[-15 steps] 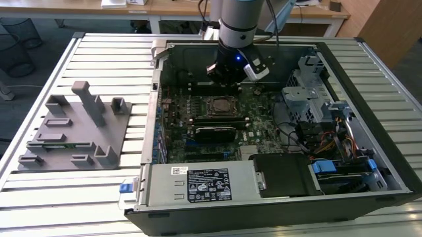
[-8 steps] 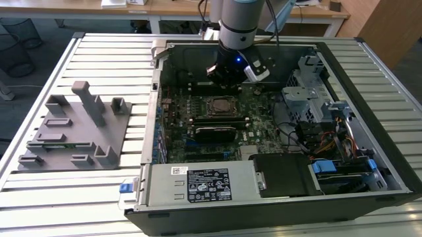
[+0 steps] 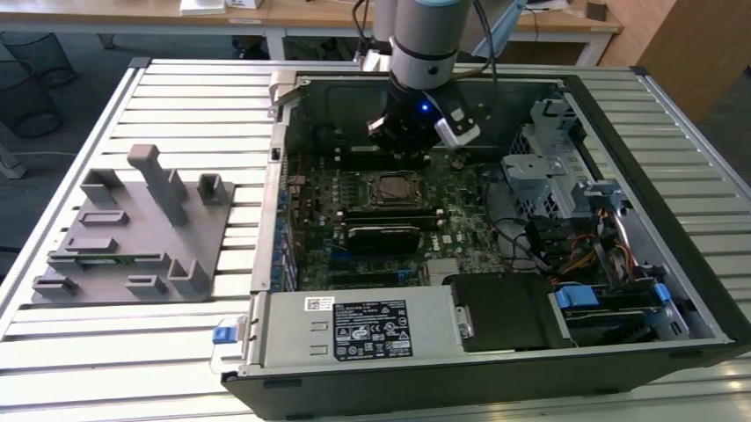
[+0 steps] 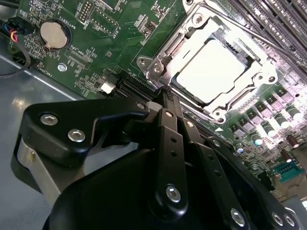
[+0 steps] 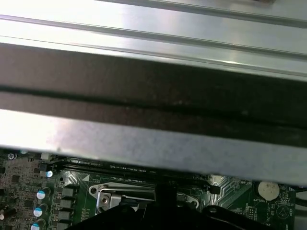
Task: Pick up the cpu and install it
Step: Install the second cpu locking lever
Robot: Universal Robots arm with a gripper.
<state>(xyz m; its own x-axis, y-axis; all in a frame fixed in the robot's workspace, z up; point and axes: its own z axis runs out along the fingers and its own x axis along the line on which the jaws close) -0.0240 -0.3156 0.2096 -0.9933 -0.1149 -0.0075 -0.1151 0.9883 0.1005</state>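
Observation:
The cpu (image 4: 211,72), a pale silvery square plate, lies flat inside the motherboard socket (image 4: 158,60), with the metal socket frame around it. In the second wrist view my gripper (image 4: 166,93) has its black fingers (image 4: 171,143) drawn together to a tip with nothing between them. That tip hangs beside the socket's corner, apart from the cpu. In the exterior view the gripper (image 3: 405,145) hovers inside the open computer case, just behind the socket (image 3: 393,187). The first wrist view shows the socket frame (image 5: 125,195) below the case wall.
The open computer case (image 3: 657,290) lies on a slatted metal table (image 3: 188,88). Inside it are a power supply (image 3: 352,325), a drive cage (image 3: 551,176) and cables. A coin battery (image 4: 53,34) sits on the board. A grey parts fixture (image 3: 129,229) stands at the exterior view's left.

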